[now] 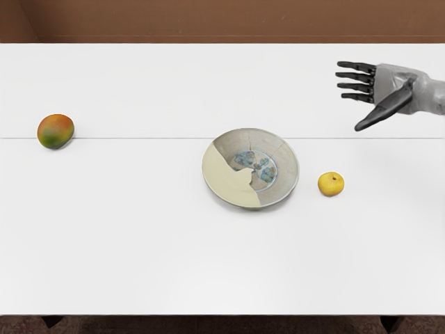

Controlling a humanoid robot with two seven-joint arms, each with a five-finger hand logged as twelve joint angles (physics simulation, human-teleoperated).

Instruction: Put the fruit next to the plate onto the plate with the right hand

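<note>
White table (139, 243), viewed from above at a slant, brown wall (208, 19) at the far edge. 1 plate (226, 177) sits near the table's middle: round, grey rim, a cream patch on its left-near side, blue-grey markings in its well. 1 small yellow fruit (331, 184) lies on the table just right of the plate, not touching it, with a narrow strip of table showing between them. 1 mango (55, 131), orange and green, lies well apart at the left, on a thin line that crosses the table from left to right. The right hand (379, 87) enters from the right edge and hovers far-right, above the table and well apart from the fruit. Its 4 fingers (353, 76) are spread and extended leftward, thumb (381, 111) angled down-left, holding nothing.
</note>
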